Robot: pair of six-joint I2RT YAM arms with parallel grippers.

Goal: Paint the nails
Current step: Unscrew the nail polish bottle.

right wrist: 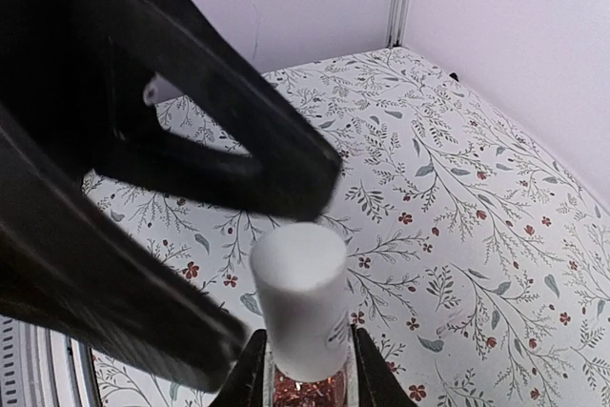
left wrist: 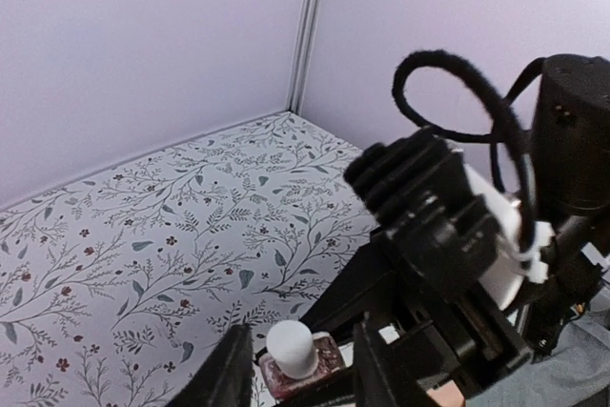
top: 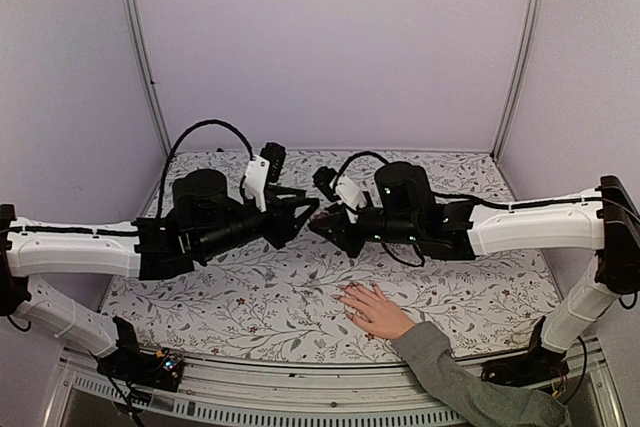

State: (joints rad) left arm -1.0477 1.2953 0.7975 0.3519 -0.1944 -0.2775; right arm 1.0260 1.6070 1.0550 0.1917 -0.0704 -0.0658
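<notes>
A nail polish bottle with a white cap (right wrist: 300, 297) and red glitter glass (right wrist: 310, 390) is held upright by my right gripper (right wrist: 305, 383), shut on its body. My left gripper (left wrist: 300, 357) is open, one jaw on each side of the cap (left wrist: 290, 349), with gaps showing. In the top view both grippers, left (top: 303, 215) and right (top: 325, 224), meet mid-table. A light-skinned hand (top: 375, 310) with a grey sleeve (top: 455, 377) lies flat in front of them. Its nails (top: 344, 296) are too small to make out.
The floral tablecloth (top: 250, 297) covers the table. Plain walls with metal corner posts (top: 140, 47) enclose the back and sides. Black cables (top: 200, 132) loop above both wrists. The left gripper's black fingers (right wrist: 219, 140) fill the left of the right wrist view.
</notes>
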